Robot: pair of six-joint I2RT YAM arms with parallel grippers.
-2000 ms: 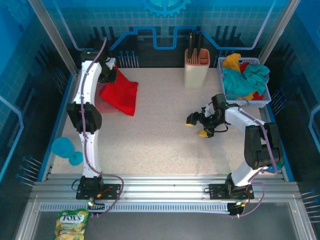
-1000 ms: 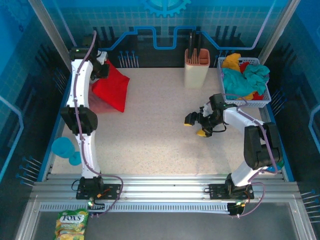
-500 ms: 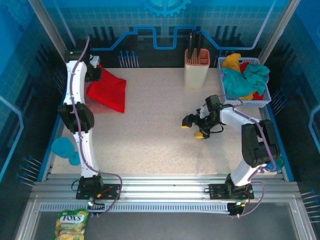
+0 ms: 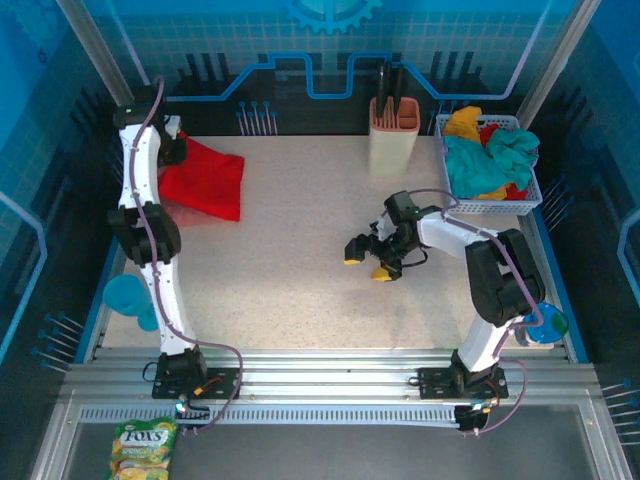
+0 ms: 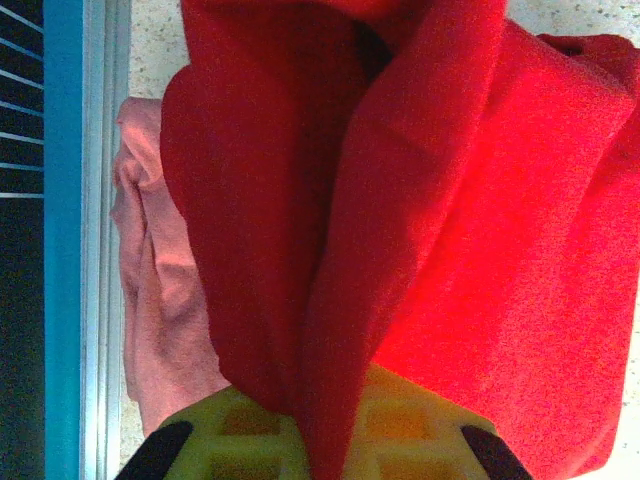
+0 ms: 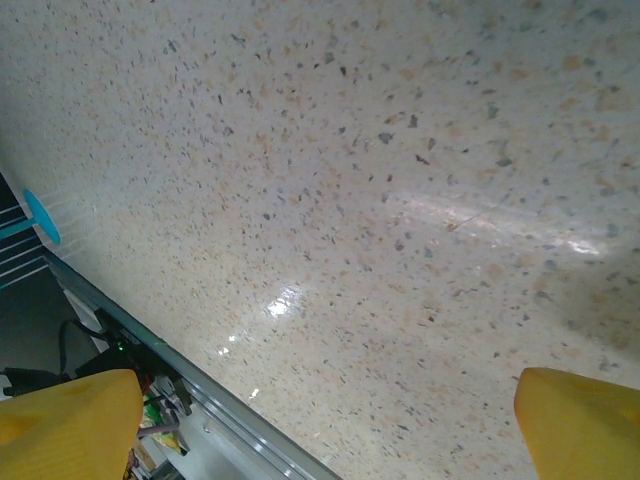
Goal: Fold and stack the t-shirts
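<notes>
A bright red t-shirt (image 4: 207,182) hangs bunched over the table's far left corner, and my left gripper (image 4: 176,150) is shut on a fold of it. In the left wrist view the red cloth (image 5: 400,200) runs down between the yellow fingers (image 5: 250,435). A dusty pink t-shirt (image 5: 155,300) lies under it against the left rail; in the top view a pink edge (image 4: 175,212) shows below the red one. My right gripper (image 4: 365,260) hovers low over bare tabletop in the middle right, open, with nothing between its yellow fingertips (image 6: 70,420).
A white basket (image 4: 533,180) of teal, yellow and red cloth stands at the far right. A beige holder (image 4: 393,140) stands at the back centre. A blue rail (image 5: 70,240) borders the left edge. A teal object (image 4: 130,298) lies on the table at its front left edge.
My left gripper has carried the red t-shirt further left and back, toward the corner. My right gripper has slid left over the table, still open.
</notes>
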